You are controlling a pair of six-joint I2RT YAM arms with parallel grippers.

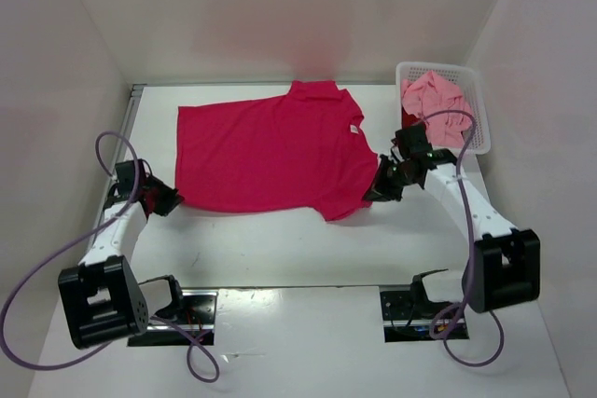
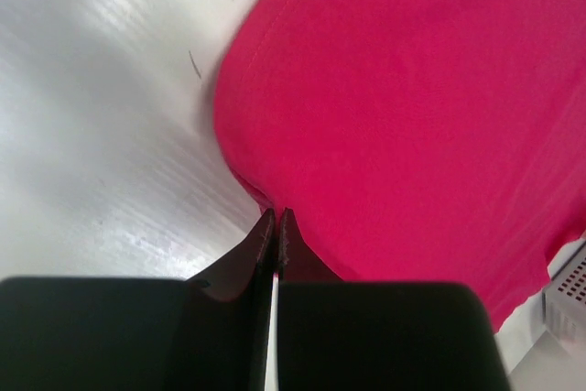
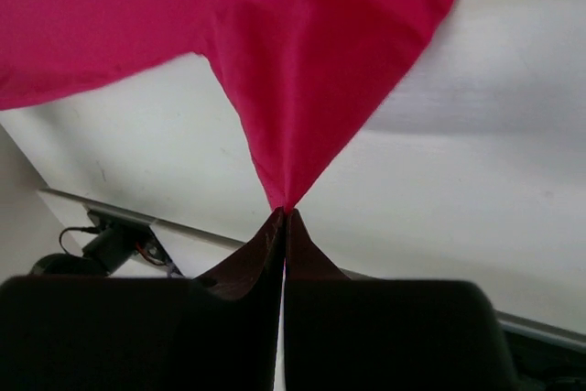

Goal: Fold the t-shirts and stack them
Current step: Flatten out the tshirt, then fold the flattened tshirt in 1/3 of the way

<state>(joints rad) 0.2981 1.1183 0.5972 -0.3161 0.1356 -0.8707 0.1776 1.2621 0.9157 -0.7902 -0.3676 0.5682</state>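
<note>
A bright magenta-red t-shirt point(image 1: 266, 151) lies spread flat on the white table, collar toward the right. My left gripper point(image 1: 171, 200) is at its near left corner, jaws shut on the hem point(image 2: 276, 215). My right gripper point(image 1: 373, 193) is at the near right sleeve, shut on a pinch of cloth that rises in a taut peak from the table point(image 3: 285, 213). A light salmon pink t-shirt point(image 1: 434, 95) lies crumpled in the basket. A dark crimson cloth is in view under it.
A white mesh basket point(image 1: 478, 123) stands at the back right, close behind my right arm; its corner point(image 2: 572, 292) shows in the left wrist view. White walls enclose the table on three sides. Purple cables loop beside both arm bases.
</note>
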